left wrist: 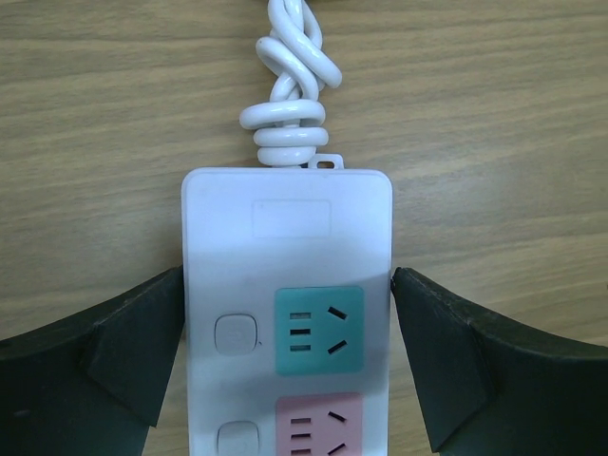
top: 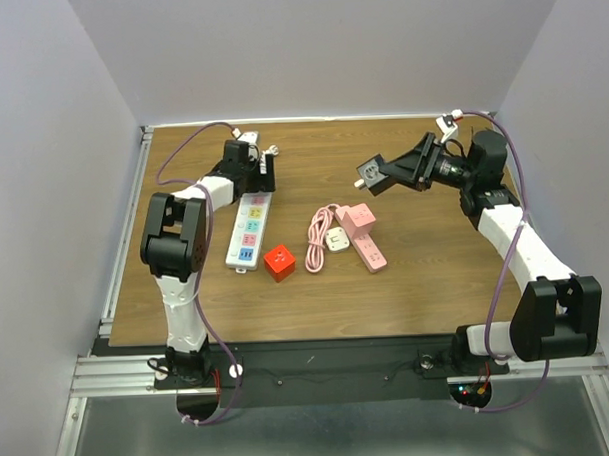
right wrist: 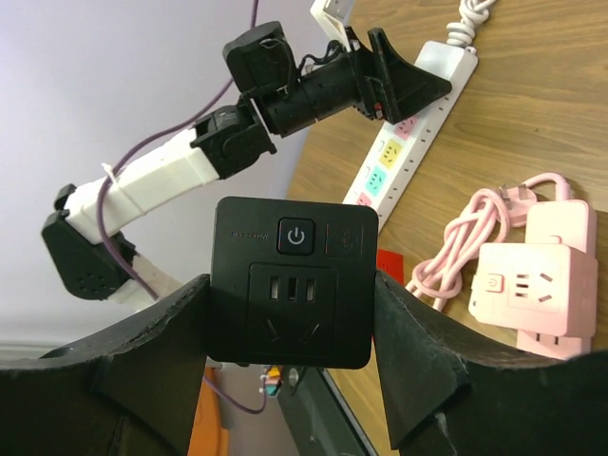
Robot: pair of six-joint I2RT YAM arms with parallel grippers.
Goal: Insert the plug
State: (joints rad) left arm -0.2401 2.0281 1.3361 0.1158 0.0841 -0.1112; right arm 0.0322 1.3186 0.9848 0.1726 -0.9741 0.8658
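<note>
My right gripper (top: 375, 174) is shut on a black square plug adapter (right wrist: 291, 283) with a power button and a socket face. It holds the adapter in the air above the table's right middle. A white power strip (top: 248, 228) with coloured sockets lies on the left. My left gripper (left wrist: 287, 361) is open around its far end, one finger against each long side, by the teal socket (left wrist: 319, 329). The strip's coiled white cord (left wrist: 290, 85) lies just beyond it.
A pink power strip (top: 363, 236) with a coiled pink cord (top: 320, 232) and a white plug (top: 337, 239) lies mid-table. A red cube (top: 279, 262) sits by the white strip's near end. White walls enclose the wooden table (top: 436, 273).
</note>
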